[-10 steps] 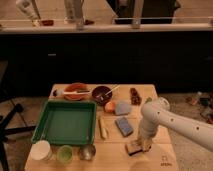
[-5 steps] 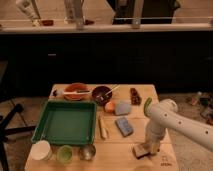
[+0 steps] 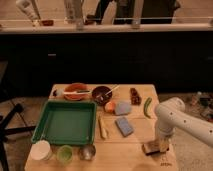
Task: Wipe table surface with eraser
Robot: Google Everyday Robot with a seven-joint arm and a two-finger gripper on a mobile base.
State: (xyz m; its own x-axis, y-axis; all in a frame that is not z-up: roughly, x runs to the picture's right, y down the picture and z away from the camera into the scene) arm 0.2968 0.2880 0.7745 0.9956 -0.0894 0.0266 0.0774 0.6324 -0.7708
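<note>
Down near the front right corner of the table surface [image 3: 131, 150] lay the eraser [image 3: 152, 148], directly under my gripper [image 3: 159, 145]. I judged it light and fairly stiff, with a softer wiping face, best held across its short sides. Whether my gripper was clamped on it or only touching, I could not tell. Just up the table sat the blue-grey block [image 3: 124, 126]; the green tray [image 3: 66, 123] lay well apart to the left. No writing or label was readable anywhere.
</note>
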